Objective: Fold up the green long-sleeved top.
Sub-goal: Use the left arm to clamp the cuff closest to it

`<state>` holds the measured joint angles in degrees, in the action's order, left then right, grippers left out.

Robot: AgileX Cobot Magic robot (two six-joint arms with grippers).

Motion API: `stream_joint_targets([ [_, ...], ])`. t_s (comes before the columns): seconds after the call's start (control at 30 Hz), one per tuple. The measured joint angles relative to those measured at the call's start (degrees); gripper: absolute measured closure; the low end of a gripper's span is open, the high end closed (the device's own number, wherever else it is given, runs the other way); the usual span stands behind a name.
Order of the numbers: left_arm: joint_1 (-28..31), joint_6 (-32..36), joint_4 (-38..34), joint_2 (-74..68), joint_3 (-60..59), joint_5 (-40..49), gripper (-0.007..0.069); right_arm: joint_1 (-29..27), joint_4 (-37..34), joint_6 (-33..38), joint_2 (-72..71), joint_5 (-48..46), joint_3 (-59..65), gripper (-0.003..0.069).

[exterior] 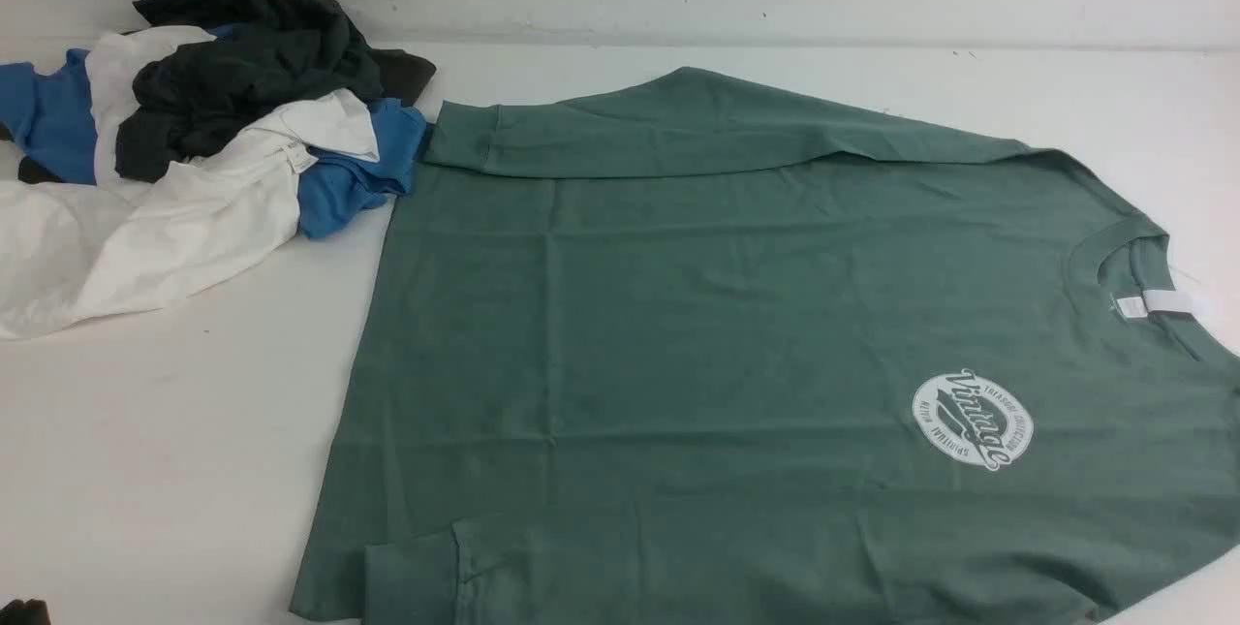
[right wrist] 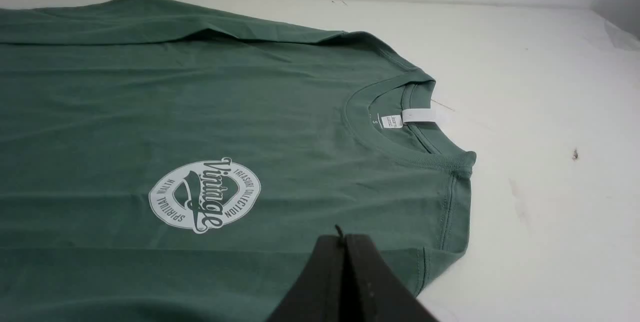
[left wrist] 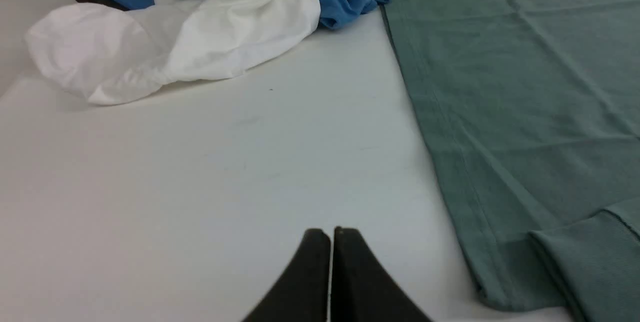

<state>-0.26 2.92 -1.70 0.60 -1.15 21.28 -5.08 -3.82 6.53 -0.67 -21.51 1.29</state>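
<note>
The green long-sleeved top lies flat on the white table, hem to the left, ribbed neck and white label to the right, logo up. Both sleeves are folded in over the body, cuffs near the hem. My left gripper is shut and empty over bare table, left of the hem and apart from it. My right gripper is shut and empty in front of the top, short of its near edge.
A heap of white, blue and dark charcoal garments lies at the back left, its blue edge touching the top's far hem corner. It also shows in the left wrist view. A wall runs along the back.
</note>
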Motion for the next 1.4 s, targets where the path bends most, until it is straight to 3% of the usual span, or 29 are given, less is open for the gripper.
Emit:
stream_joint_targets([
  [0.63, 0.00, -1.24, -1.24, 0.00, -0.14, -0.87, 0.0629, 0.00, 0.00, 0.00, 0.00, 0.00, 0.00, 0.0673],
  [1.03, 0.00, -6.24, -24.13, 0.00, -0.41, -16.83, 0.0629, 0.00, 0.00, 0.00, 0.00, 0.00, 0.00, 0.0673],
  [1.23, 0.00, -6.36, -30.47, 0.00, -0.41, -24.75, 0.0629, 0.00, -0.52, -0.12, 0.00, 0.05, 0.00, 0.0673],
  [1.4, 0.00, -9.96, -31.49, 0.00, 1.05, -34.83, 0.0629, 0.00, -16.64, -7.01, 0.00, 6.06, 0.37, 0.0673],
])
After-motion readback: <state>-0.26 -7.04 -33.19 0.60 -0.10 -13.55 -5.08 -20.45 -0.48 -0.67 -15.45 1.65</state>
